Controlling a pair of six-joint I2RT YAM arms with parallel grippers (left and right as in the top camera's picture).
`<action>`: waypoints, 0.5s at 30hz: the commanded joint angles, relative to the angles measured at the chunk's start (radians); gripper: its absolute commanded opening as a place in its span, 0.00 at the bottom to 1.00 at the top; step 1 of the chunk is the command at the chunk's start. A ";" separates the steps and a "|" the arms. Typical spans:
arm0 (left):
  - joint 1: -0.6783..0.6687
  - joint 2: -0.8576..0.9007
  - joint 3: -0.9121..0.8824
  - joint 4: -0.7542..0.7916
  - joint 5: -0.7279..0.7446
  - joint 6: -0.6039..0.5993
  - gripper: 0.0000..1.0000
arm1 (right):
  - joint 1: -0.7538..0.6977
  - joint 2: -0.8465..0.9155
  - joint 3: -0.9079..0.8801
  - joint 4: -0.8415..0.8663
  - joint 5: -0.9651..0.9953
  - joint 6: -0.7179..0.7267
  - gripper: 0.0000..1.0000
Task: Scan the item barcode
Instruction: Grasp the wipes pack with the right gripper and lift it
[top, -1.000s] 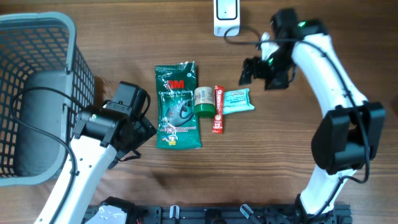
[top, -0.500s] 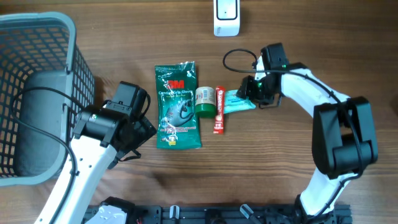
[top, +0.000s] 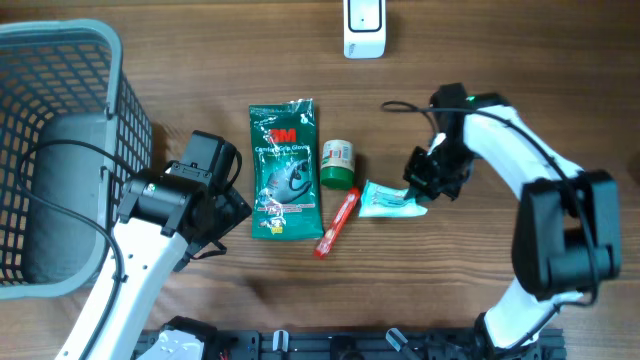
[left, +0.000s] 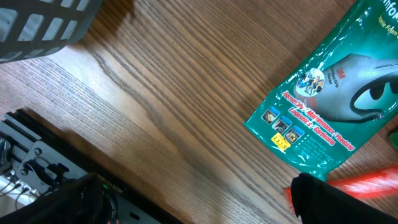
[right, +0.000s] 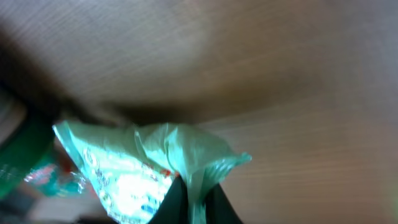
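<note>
right end effector (top: 424, 183): pressed together, pinching edge of teal packet (top: 388, 201)
teal packet: mid desk (top: 450, 300), just right of red tube (top: 337, 222)
left end effector (top: 222, 205): spread wide, beside green pouch (top: 285, 170)
white scanner (top: 363, 28): far desk edge, well apart

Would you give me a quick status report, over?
Left gripper open, beside green pouch. Right gripper shut on teal packet. Small jar and red stick lie close to packet.
</note>
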 joint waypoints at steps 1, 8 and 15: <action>-0.005 0.000 -0.001 -0.001 -0.003 -0.017 1.00 | -0.031 -0.134 0.098 -0.121 -0.135 0.259 0.04; -0.005 0.000 -0.001 -0.001 -0.003 -0.017 1.00 | -0.040 -0.170 0.098 -0.343 -0.393 0.404 0.04; -0.005 0.000 -0.001 0.000 -0.003 -0.017 1.00 | -0.040 -0.170 0.096 -0.430 -0.577 0.325 0.04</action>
